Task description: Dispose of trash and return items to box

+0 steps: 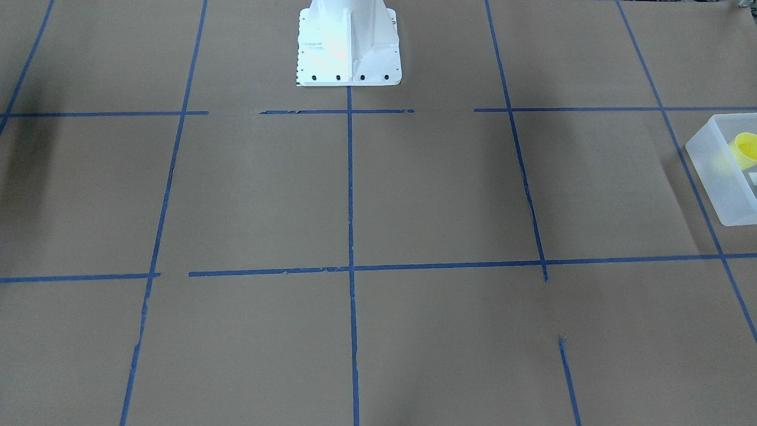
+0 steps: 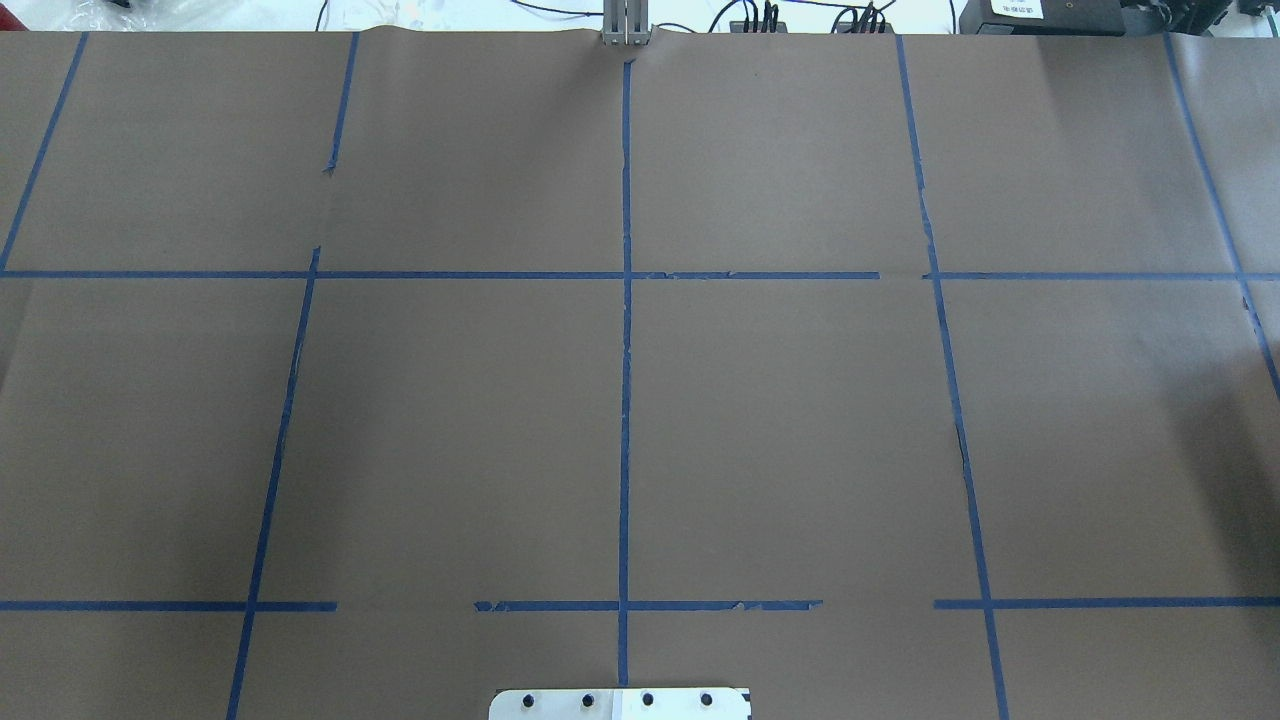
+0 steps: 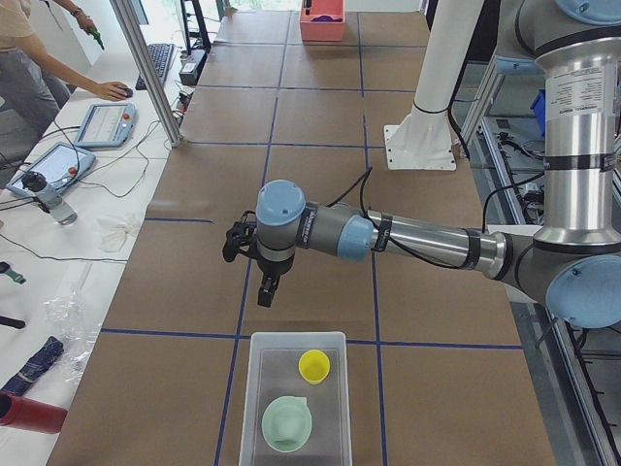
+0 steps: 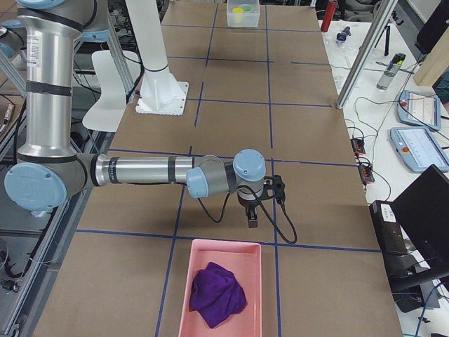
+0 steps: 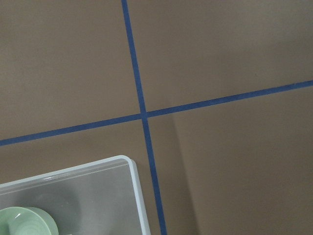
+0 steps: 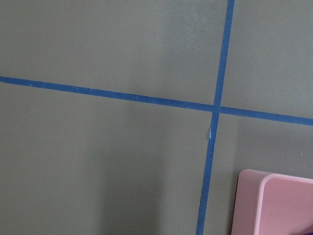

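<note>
The frosted white box [image 3: 254,388] stands at the table's left end. The yellow cup [image 3: 313,366] and the mint-green bowl [image 3: 287,424] are inside it. The box [image 1: 718,177] and cup [image 1: 746,148] also show at the front-facing view's right edge. The left wrist view shows a box corner [image 5: 139,196] and part of the bowl [image 5: 24,223]. My left gripper [image 3: 267,291] hangs above the table just beyond the box. My right gripper [image 4: 252,223] hangs just short of a pink tray [image 4: 186,281]. I cannot tell whether either is open or shut.
The pink tray holds a crumpled purple cloth [image 4: 217,291]; its corner shows in the right wrist view [image 6: 274,200]. The white robot base [image 1: 348,44] stands mid-table at the robot's side. Blue tape lines grid the brown table. An operator and tablets [image 3: 102,124] are beside the table.
</note>
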Controlling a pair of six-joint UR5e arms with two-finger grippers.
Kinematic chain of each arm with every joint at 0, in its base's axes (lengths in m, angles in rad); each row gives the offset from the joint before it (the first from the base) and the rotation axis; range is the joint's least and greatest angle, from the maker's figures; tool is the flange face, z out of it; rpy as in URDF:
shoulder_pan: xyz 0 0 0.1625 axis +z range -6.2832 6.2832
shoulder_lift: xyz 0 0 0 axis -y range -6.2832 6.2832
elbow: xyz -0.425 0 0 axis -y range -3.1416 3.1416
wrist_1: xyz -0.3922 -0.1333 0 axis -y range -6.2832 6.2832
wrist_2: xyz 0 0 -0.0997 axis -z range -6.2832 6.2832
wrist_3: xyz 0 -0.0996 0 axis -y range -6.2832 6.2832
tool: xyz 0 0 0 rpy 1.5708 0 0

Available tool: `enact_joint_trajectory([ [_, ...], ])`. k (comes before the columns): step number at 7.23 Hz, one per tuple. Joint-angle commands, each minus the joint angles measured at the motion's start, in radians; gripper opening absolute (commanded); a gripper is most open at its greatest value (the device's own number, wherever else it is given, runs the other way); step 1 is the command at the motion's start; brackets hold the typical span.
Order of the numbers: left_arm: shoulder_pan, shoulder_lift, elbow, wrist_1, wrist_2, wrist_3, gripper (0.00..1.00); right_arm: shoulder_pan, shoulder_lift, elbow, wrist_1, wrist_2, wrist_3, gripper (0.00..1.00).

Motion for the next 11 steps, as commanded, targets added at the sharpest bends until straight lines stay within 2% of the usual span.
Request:
enact_joint_trajectory([
  [1, 0.009, 0.007, -0.002, 0.014, 0.002, 0.002, 1.00, -0.011, 0.032, 0.055, -0.146, 0.005, -0.001, 1.00],
  [2, 0.010, 0.007, 0.033, -0.017, 0.000, 0.002, 1.00, -0.015, 0.048, 0.129, -0.264, -0.006, -0.014, 1.00],
  [6, 0.009, 0.022, 0.041, -0.028, 0.000, -0.004, 1.00, -0.012, 0.036, 0.140, -0.272, -0.009, -0.044, 1.00],
  [8, 0.010, 0.006, 0.041, -0.055, 0.003, 0.000, 1.00, -0.014, 0.037, 0.137, -0.269, -0.001, -0.044, 1.00],
  [11, 0.010, -0.028, 0.049, -0.029, 0.002, 0.002, 1.00, -0.015, 0.040, 0.136, -0.264, 0.002, -0.042, 1.00],
])
